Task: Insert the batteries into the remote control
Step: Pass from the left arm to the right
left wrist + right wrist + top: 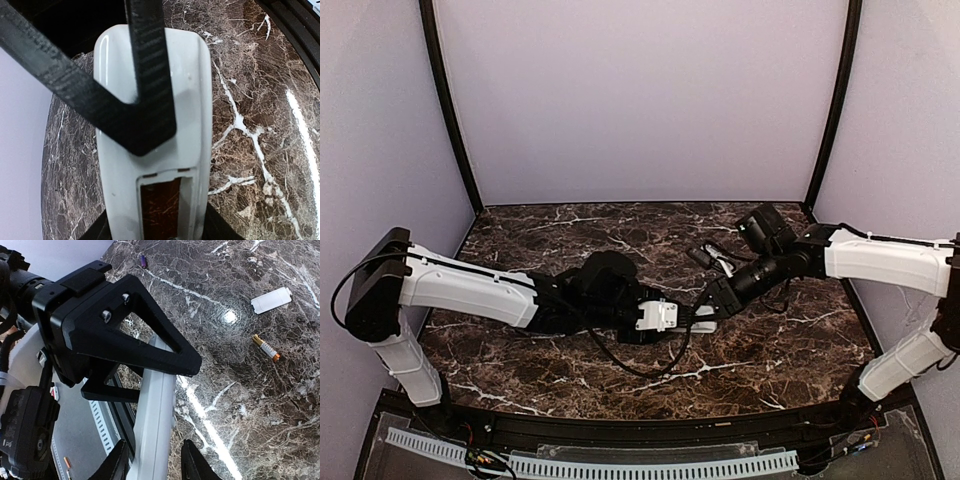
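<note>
The white remote control [192,75] lies back side up in the left wrist view, its open recessed compartment [160,205] showing a dark brown inside. My left gripper [160,232] is shut on the remote's sides and holds it above the table. In the right wrist view the remote [155,420] runs edge-on between my right gripper's [157,465] fingers, with a gap at the right finger [197,465]. One right finger crosses over the remote's back without pressing on it. A gold and white battery [266,348] and a small purple one [143,261] lie on the table.
The loose white cover piece [271,300] lies on the marble beyond the gold battery. Both arms meet near the middle of the table [570,225]. The black table edge and a white slotted strip [100,420] run along the front of the table.
</note>
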Tool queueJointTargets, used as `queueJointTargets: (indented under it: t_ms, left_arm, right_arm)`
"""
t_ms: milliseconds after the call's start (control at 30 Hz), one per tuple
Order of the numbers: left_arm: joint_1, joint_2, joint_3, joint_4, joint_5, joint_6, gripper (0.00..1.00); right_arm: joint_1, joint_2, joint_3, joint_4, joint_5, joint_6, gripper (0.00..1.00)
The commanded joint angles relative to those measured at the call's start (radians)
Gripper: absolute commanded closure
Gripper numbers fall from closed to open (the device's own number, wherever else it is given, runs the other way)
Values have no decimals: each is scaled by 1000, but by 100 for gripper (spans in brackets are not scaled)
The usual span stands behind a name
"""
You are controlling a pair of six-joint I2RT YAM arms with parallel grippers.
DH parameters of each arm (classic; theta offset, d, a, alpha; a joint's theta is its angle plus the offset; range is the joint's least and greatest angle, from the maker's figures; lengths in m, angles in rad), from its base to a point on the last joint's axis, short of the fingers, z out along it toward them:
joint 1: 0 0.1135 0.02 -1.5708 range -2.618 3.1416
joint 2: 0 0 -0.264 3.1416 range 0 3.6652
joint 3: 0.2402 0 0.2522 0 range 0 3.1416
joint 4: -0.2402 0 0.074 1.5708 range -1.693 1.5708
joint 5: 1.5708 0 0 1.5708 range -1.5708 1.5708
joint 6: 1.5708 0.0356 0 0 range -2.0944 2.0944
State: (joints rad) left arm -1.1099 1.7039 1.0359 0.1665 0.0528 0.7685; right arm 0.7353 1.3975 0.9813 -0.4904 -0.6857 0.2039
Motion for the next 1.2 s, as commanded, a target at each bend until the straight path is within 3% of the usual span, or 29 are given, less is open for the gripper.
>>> queueJointTargets:
  t_ms: [0,200,367,467,567,700,867,1067,1167]
  left_arm:
    - [-4,4,47,-11,4,0,71]
    - [-4,10,55,-10,-3,12,72]
    - [-4,11,56,-8,-12,21,70]
    - [-4,12,53,8,-30,-3,57]
    - [-3,-8,23,60,-40,-45,35]
    - [-2,-65,-52,171,-93,-92,17]
    - [26,-95,-72,151,-103,-187,14]
    - [126,-91,-51,57,100,-337,16]
    - [166,-56,-7,-18,163,-338,21]
  right_arm:
    - [22,30,21,-45,51,-32,66]
    - [31,44,25,-58,51,-41,66]
    - [32,48,31,-60,37,-40,87]
    - [24,39,32,-53,23,-29,100]
    - [-9,20,17,-34,-2,-10,100]
    - [-80,-28,-14,-11,27,8,100]
    - [-195,-137,-98,66,13,17,100]
    - [-262,-284,-184,112,84,-24,100]
    - [-266,-334,-198,115,129,-19,100]
